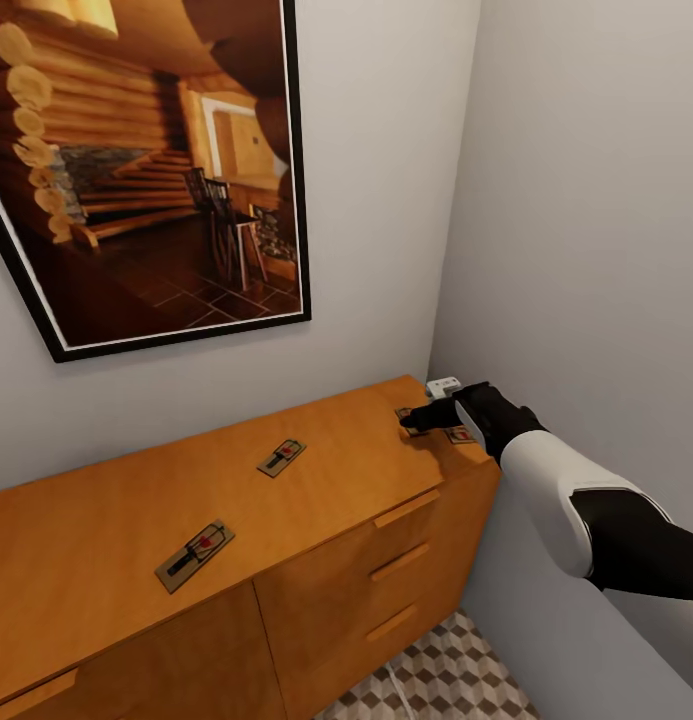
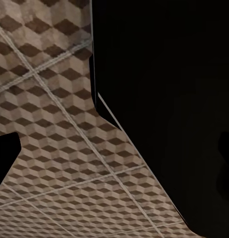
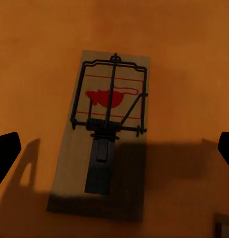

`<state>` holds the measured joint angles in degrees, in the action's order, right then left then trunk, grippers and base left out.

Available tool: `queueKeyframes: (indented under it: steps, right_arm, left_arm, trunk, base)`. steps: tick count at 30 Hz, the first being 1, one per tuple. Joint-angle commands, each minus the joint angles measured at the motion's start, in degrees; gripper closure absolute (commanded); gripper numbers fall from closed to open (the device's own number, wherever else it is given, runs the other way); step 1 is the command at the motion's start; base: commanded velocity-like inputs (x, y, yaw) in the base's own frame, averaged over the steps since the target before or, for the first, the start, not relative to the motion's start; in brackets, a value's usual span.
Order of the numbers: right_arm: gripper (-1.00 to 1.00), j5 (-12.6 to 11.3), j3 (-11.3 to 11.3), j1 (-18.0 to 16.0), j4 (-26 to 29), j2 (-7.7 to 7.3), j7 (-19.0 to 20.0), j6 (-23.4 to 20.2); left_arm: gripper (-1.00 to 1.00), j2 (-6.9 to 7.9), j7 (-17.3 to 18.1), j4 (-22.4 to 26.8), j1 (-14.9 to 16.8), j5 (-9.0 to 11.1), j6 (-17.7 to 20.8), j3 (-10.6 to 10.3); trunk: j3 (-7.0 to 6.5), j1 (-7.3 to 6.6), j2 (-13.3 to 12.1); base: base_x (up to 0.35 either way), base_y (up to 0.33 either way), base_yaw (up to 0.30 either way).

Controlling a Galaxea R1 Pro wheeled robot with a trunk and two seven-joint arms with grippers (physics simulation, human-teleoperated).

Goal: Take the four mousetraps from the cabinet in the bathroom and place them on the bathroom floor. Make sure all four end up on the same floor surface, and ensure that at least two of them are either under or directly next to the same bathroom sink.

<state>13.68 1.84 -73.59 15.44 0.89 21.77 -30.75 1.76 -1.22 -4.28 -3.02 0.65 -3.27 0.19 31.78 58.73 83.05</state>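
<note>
Two dark fingertips (image 3: 5,148) sit wide apart at the edges of the right wrist view, with one mousetrap (image 3: 107,134) lying flat between them, untouched, on the cabinet (image 1: 106,520) top. The right gripper (image 1: 414,420) hovers at the far corner. Two more traps (image 1: 194,555) (image 1: 281,457) lie well apart toward the left. A framed picture (image 1: 136,170) hangs behind. The left gripper's state cannot be told; the floor (image 2: 55,148) lies below it.

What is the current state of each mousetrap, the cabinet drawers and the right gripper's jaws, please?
Nearest mousetrap: flat on the cabinet top, untouched.
Middle mousetrap: flat on the cabinet top, untouched.
Mousetrap under the gripper: flat on the top, not yet gripped.
Fourth mousetrap: on the top, partly hidden by the arm.
Cabinet: drawers closed.
Right gripper: jaws open, above a mousetrap.
</note>
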Motion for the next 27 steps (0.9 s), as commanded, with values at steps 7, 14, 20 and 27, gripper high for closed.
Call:
queueKeyframes:
  steps: [7,14,20,27]
  right_arm:
    - [-1.00,0.56,0.14,-0.02,0.11,-0.01,0.38,-0.19]
    - [-1.00,0.64,0.16,-0.01,0.11,-0.01,0.32,-0.19]
    - [-1.00,0.64,0.18,-0.02,0.11,-0.01,0.25,-0.19]
    - [-1.00,0.64,0.17,-0.01,0.11,0.03,0.21,-0.19]
  left_arm:
    - [-1.00,-0.01,-0.10,-0.12,0.03,0.06,-0.34,0.03]
    - [-1.00,-0.01,-0.11,-0.12,0.03,0.06,-0.34,0.03]
    - [-1.00,-0.01,-0.10,-0.12,0.03,0.06,-0.34,0.00]
    - [-1.00,-0.01,-0.10,-0.12,0.03,0.06,-0.34,0.03]
  trunk:
    - [0.04,0.00,0.02]
    - [0.04,0.00,0.02]
    - [0.04,0.00,0.02]
    - [0.04,0.00,0.02]
  base:
    - [0.000,0.000,0.000]
    - [0.000,0.000,0.000]
    - [0.000,0.000,0.000]
    - [0.000,0.000,0.000]
